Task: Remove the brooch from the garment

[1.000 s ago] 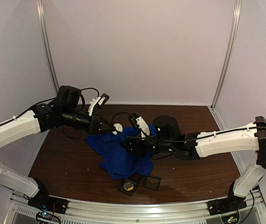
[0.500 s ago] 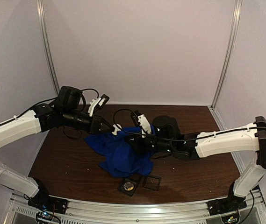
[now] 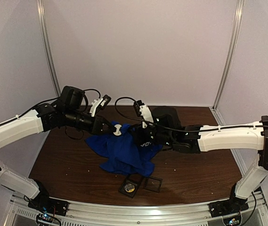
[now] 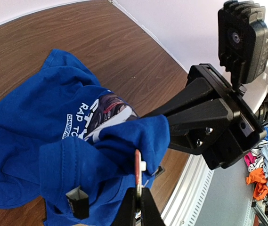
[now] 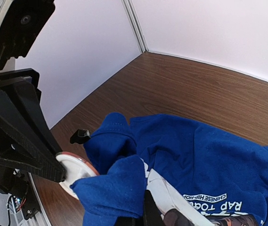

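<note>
The brooch [image 4: 137,174], clamped edge-on in our left jaws, touches the fold of blue shirt [image 4: 39,117] our right jaws pinch shut just beside it; pulling apart while it is caught may tear cloth or slip the brooch.

Counting what's showing:

- 1 garment [image 3: 124,153], a blue tee.
- 1 brooch [image 3: 116,128], round, white w/ red rim.
- 2 arms reaching in: left arm [image 3: 16,129], right arm [image 3: 228,139].
- 2 grippers, 1 per arm: left gripper [image 3: 111,127], right gripper [image 3: 142,135].
- 2 cams riding the wrists: left wrist cam [image 3: 104,100], right wrist cam [image 3: 137,106].
- 2 small black square boxes sitting side by side near the front: 1st box [image 3: 129,188], 2nd box [image 3: 152,182].
- 1 table [image 3: 195,169].
- Approx. 3 walls standing round it.
</note>
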Motion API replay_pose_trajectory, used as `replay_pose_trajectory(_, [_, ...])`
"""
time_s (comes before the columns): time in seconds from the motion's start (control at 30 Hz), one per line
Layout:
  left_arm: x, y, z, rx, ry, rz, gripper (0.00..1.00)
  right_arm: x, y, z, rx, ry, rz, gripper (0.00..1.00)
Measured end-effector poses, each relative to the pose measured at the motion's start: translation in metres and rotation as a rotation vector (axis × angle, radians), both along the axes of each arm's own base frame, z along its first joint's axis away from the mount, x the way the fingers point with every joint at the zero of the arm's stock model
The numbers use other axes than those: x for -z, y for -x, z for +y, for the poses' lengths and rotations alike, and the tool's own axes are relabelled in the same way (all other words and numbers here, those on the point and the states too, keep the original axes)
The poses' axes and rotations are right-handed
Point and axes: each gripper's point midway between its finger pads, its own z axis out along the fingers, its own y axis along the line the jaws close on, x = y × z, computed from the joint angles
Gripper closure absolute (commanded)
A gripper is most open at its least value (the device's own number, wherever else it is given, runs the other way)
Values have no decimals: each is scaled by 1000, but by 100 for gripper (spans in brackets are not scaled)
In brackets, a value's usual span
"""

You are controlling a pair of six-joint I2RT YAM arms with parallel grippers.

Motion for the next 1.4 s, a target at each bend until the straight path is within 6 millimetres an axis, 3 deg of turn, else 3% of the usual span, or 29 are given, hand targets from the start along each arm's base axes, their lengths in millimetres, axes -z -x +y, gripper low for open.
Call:
replay_pose_trajectory(0.3, [5,-2,2,-14,-21,8,100,-3,-32,-24,115,22,12,100])
replay_pose_trajectory(0.57, [4,-8,7,-56,-39,-14,100,-18,-90,-78,283,47,-4,100])
replay_pose_trajectory(0.7, [-4,-9,11,-75,-32,-42,100,-38,-122,-113,374,63,-35,100])
replay_pose_trajectory(0.8, [-12,-7,13,-79,-19,-61,100,-64,-146,-140,443,62,-77,100])
replay_pose_trajectory(0.93, [-22,-4,17,-82,-3,-83,100,-96,-167,-169,514,42,-124,100])
replay_pose_trajectory(1.0, [-25,-3,17,-81,2,-88,100,-101,-175,-180,537,31,-128,100])
replay_pose_trajectory(1.1, [-28,-2,18,-79,10,-91,100,-89,-183,-185,542,29,-96,100])
replay_pose_trajectory(1.17, [-29,-1,18,-82,16,-85,100,-66,-188,-184,534,39,-50,99])
replay_pose_trajectory(1.4, [-32,3,21,-116,62,-54,100,34,-175,-169,450,110,169,30])
